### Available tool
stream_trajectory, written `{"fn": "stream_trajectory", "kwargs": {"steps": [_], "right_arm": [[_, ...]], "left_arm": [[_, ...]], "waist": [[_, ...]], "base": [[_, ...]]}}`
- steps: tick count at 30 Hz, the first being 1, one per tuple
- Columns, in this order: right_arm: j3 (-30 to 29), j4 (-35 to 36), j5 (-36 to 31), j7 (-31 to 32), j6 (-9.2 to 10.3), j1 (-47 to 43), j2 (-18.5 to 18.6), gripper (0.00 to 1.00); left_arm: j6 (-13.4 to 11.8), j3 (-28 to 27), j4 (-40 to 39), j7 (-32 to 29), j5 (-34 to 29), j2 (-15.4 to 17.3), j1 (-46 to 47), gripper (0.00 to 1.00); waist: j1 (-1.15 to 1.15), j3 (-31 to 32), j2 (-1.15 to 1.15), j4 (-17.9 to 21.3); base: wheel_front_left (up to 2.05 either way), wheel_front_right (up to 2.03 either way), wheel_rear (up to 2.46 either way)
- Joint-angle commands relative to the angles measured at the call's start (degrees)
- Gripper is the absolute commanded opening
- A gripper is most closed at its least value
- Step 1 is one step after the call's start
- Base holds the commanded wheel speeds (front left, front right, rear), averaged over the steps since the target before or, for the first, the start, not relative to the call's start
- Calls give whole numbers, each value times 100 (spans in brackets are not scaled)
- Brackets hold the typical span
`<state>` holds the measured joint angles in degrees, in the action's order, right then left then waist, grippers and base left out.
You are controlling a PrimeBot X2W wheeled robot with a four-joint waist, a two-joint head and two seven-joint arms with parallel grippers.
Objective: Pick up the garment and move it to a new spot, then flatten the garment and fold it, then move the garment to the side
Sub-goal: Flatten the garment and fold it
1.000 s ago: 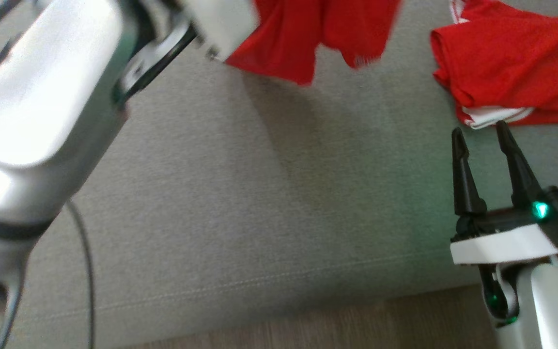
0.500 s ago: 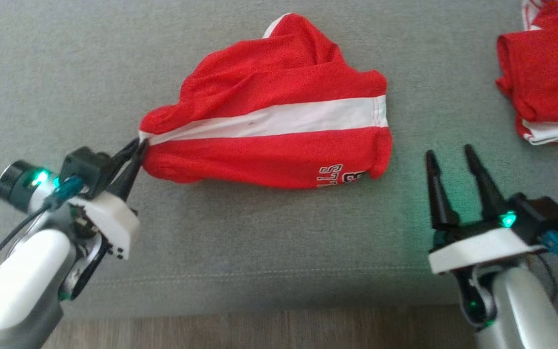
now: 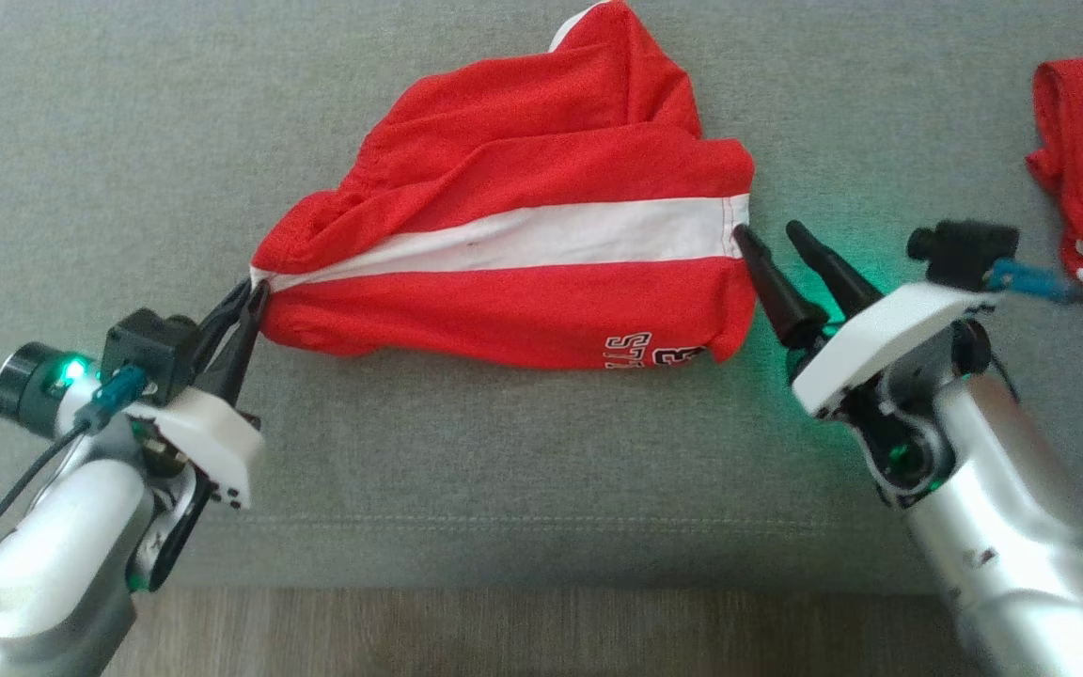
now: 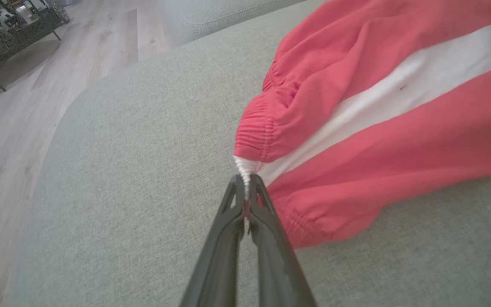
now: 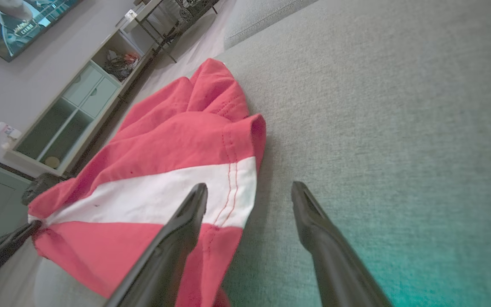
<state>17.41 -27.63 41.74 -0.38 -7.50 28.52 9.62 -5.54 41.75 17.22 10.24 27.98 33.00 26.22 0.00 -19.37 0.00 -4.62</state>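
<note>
I see my left gripper (image 3: 248, 293) pinched tight on the red garment's (image 3: 523, 254) waistband corner on the grey couch (image 3: 523, 470), my right gripper (image 3: 767, 235) spread wide at its hem.

The right gripper (image 5: 249, 187) has its two long dark fingers (image 5: 164, 247) spread wide apart. The finger on this view's left lies over the stitched hem of the red fabric garment with a broad white stripe (image 5: 177, 140). The other finger is over the bare grey woven cushion (image 5: 377, 106). The garment lies crumpled on the cushion. At its far corner, where the stripe becomes narrow, the dark tip of the left gripper (image 5: 19, 236) meets the cloth. Behind stand a pale cabinet with drawers and open shelves and a wall screen (image 5: 19, 21). A green glow (image 5: 463, 273) falls on the cushion at the lower right.
</note>
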Motion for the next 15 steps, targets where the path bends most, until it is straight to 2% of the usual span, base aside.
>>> {"fn": "stream_trajectory", "kwargs": {"steps": [1,5,10,11,13,14,15], "right_arm": [[145,125,331,171,1,143,80,100],[233,70,1151,713,1,300,239,100],[458,100,1663,1015,1,380,375,100],[497,106,1718,1008,1,399,400,91],[587,111,1799,982,1,440,442,59],[642,134,1850,977,1,463,454,49],[696,165,1912,974,1,481,468,27]], "left_arm": [[-3,-272,-24,67,41,171,300,0],[28,-237,119,124,42,64,380,0],[59,-207,246,181,45,-32,465,0],[67,-204,270,192,47,-43,480,0],[82,-199,318,211,49,-57,512,0],[90,-195,341,217,50,-63,526,0],[97,-193,362,224,54,-71,539,0]], "waist": [[0,-44,0,-42],[0,-101,0,-101],[0,-167,0,-145],[0,-178,0,-150],[0,-196,0,-156],[0,-204,0,-157],[0,-210,0,-157]], "base": [[0,0,0],[0,0,0],[0,0,0],[0,0,0],[0,0,0],[0,0,0],[0,0,0]]}}
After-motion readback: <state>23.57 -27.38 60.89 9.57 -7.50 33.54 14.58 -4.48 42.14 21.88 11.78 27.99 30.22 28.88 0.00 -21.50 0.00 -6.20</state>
